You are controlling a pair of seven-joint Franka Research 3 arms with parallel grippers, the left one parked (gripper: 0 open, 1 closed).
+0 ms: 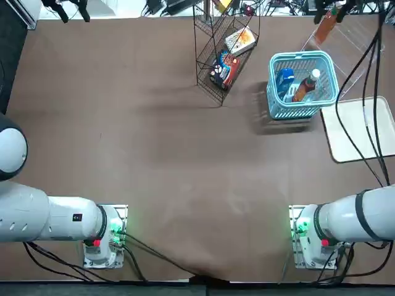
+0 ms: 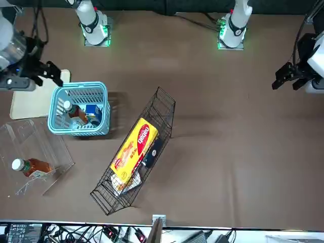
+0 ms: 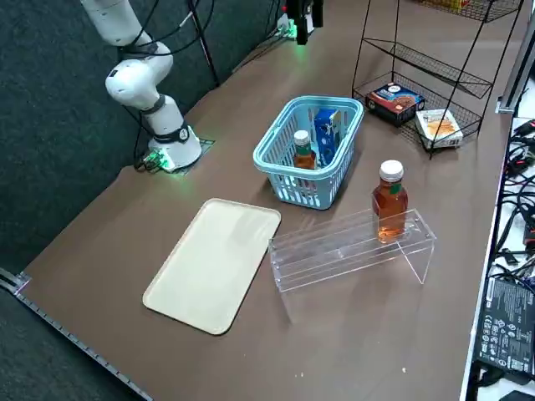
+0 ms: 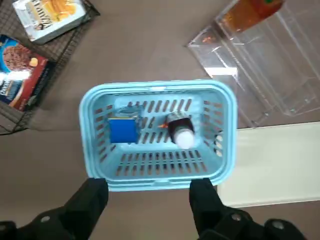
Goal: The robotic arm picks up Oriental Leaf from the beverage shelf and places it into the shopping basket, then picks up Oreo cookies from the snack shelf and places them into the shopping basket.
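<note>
Basically, with the blue cookie pack [image 4: 123, 130] at nine o'clock and tea bottle [image 4: 180, 131] nearer three inside the basket [image 4: 160, 186], robot's side, keep the right gripper [image 4: 149, 192], wide open, empty, above the tabletop [image 4: 145, 212], high while retreating clear of the rim.

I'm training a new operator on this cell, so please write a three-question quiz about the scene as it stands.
1. True or false: the right pincer is gripping a bottle.
2. Multiple choice: what stands in the shopping basket beside the blue Oreo pack?
A) a white box
B) a white-capped tea bottle
C) a yellow pack
3. Fill in the blank: the other tea bottle stands on the clear plastic ______.

Key:
1. False; its fingers are open, with nothing between them.
2. B
3. rack
</note>
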